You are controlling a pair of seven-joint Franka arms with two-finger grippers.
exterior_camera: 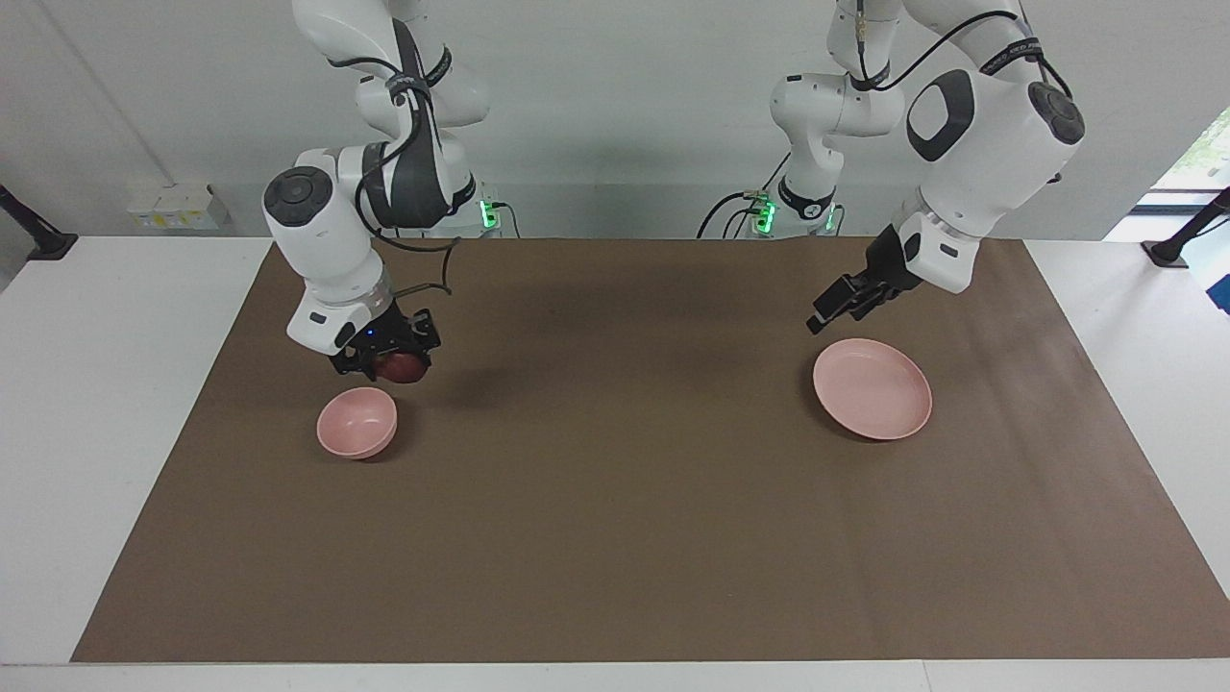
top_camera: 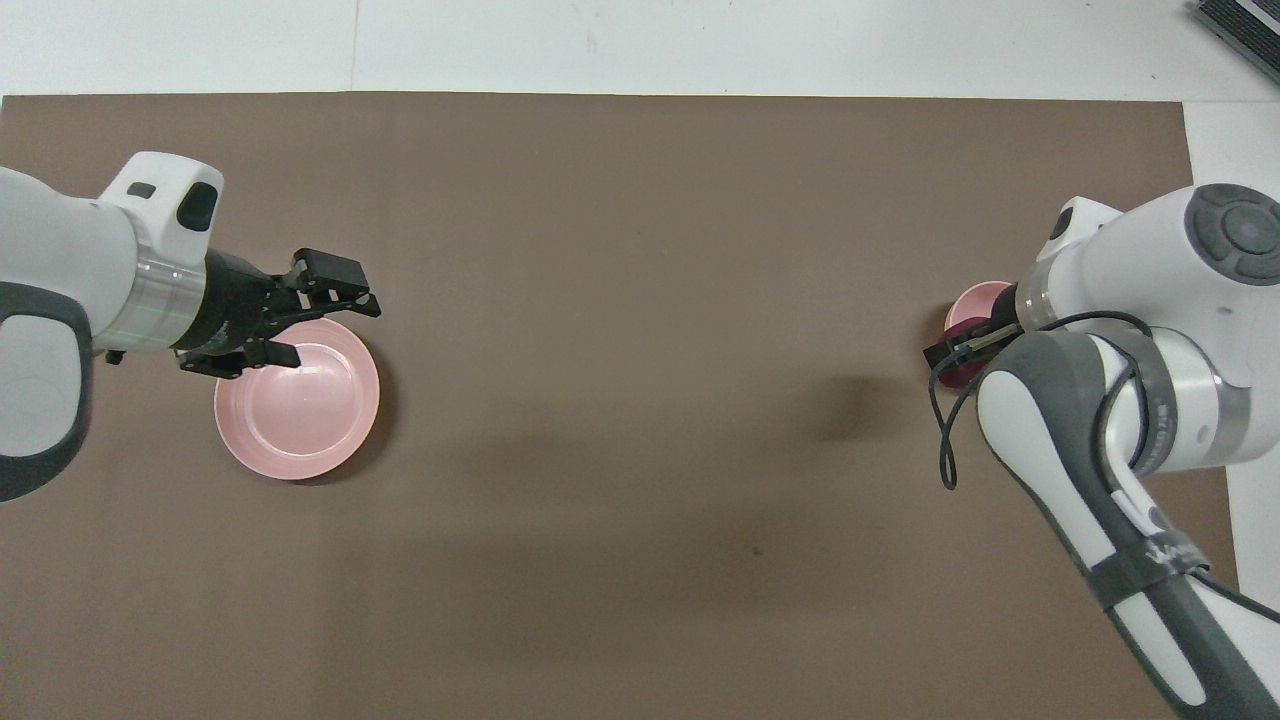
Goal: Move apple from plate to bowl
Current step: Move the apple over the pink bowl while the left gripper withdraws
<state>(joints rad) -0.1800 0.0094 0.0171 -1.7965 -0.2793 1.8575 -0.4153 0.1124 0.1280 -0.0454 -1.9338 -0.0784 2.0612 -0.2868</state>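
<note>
The dark red apple [exterior_camera: 407, 369] is held in my right gripper [exterior_camera: 392, 365], which is shut on it and points down. It hangs just above the rim of the small pink bowl [exterior_camera: 356, 423] on the side nearer to the robots, not touching it. In the overhead view my right arm covers most of the bowl [top_camera: 978, 300], and only a sliver of the apple [top_camera: 957, 328] shows. The flat pink plate [exterior_camera: 873, 389] lies bare toward the left arm's end of the table. My left gripper [top_camera: 318, 322] is open and empty, raised over the plate's [top_camera: 297, 412] edge.
A brown mat [exterior_camera: 615, 538] covers the table, with white table margins around it. Nothing else lies on the mat.
</note>
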